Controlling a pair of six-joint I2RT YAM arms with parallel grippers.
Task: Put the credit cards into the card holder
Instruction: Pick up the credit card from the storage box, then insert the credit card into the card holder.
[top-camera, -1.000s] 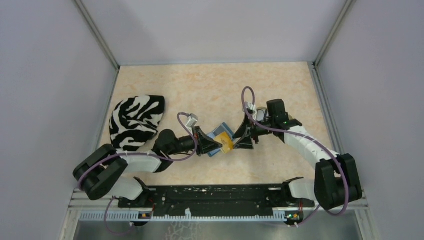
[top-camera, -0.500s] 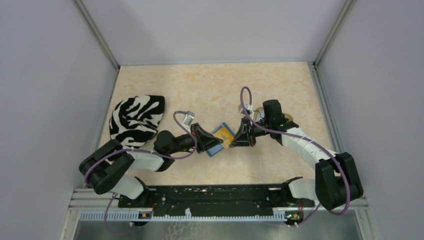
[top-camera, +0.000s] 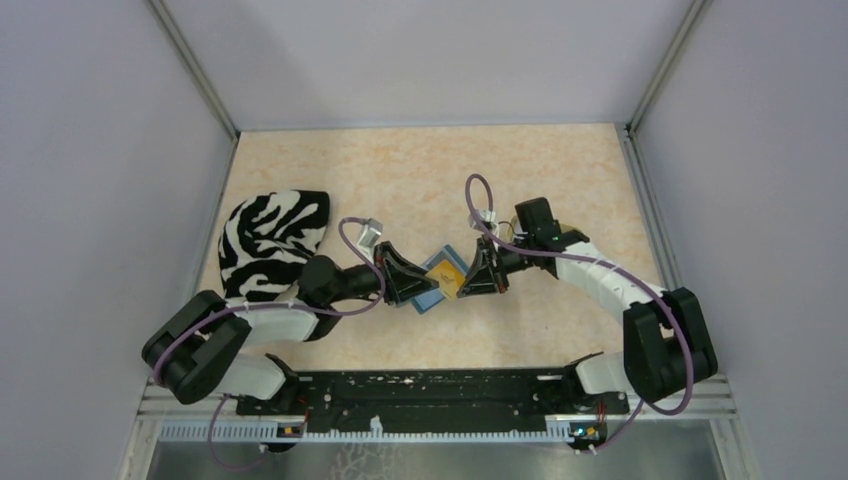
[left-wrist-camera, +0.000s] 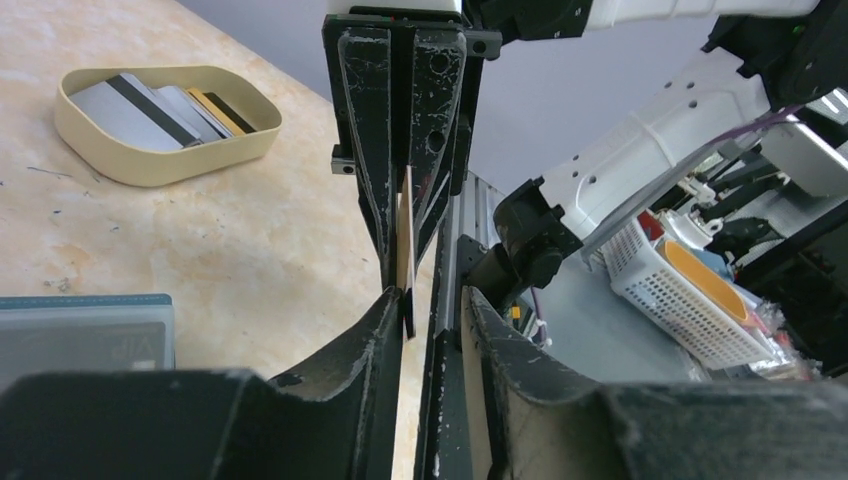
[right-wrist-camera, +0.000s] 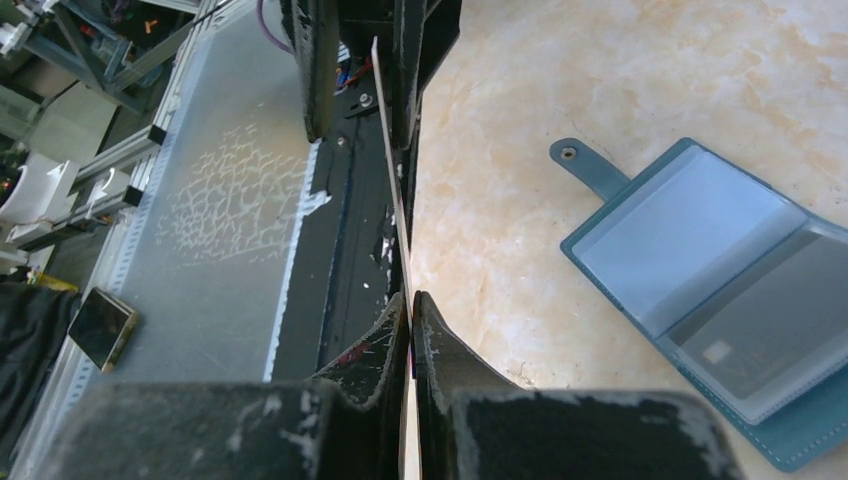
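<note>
Gold card (right-wrist-camera: 392, 180), thin, edge-on, pinched in right gripper (right-wrist-camera: 411, 300); left gripper (left-wrist-camera: 430, 300) spread round its far end. Teal holder (right-wrist-camera: 720, 290) lies open, pale-blue inside.

Gold card (top-camera: 449, 281) now clamped by right gripper (right-wrist-camera: 411, 318); left gripper (left-wrist-camera: 432, 312) jaws have been parted off it.

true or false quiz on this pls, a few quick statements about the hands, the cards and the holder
1. The right hand is shut on a gold card. True.
2. The card holder is folded closed. False: it lies open on the table.
3. The beige tray is empty. False: it holds several cards.
4. The left hand is open, with the gold card in its gap. True.
</note>
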